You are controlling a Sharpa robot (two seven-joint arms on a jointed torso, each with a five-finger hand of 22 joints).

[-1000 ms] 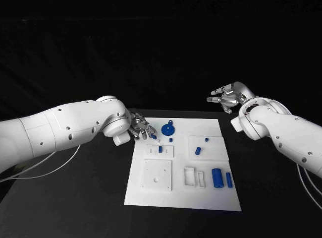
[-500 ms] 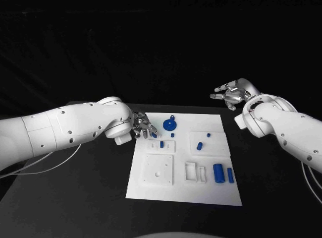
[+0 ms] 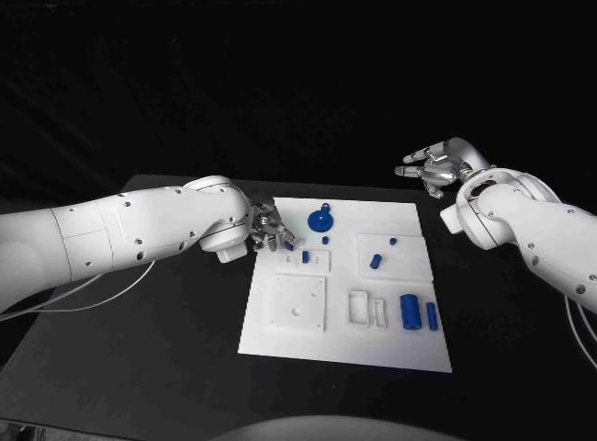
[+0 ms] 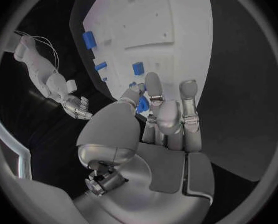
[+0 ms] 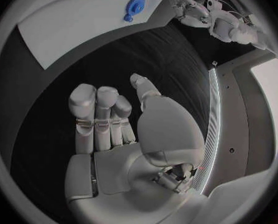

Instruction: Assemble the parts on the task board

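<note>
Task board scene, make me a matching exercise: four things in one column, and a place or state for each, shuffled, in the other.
Things:
1. left robot hand
2. right robot hand
3. round blue part
4. large blue cylinder

Places or states:
A. near the board's far edge
B. pinching a small blue part at the task board's left edge
C. off the board, holding nothing
D. near the board's right edge

Pairs: 1-B, 2-C, 3-A, 4-D

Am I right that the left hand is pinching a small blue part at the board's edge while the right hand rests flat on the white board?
Not quite: the right hand hangs open above the black table, off the white task board, as the head view shows. The left hand does pinch a small blue part.
</note>
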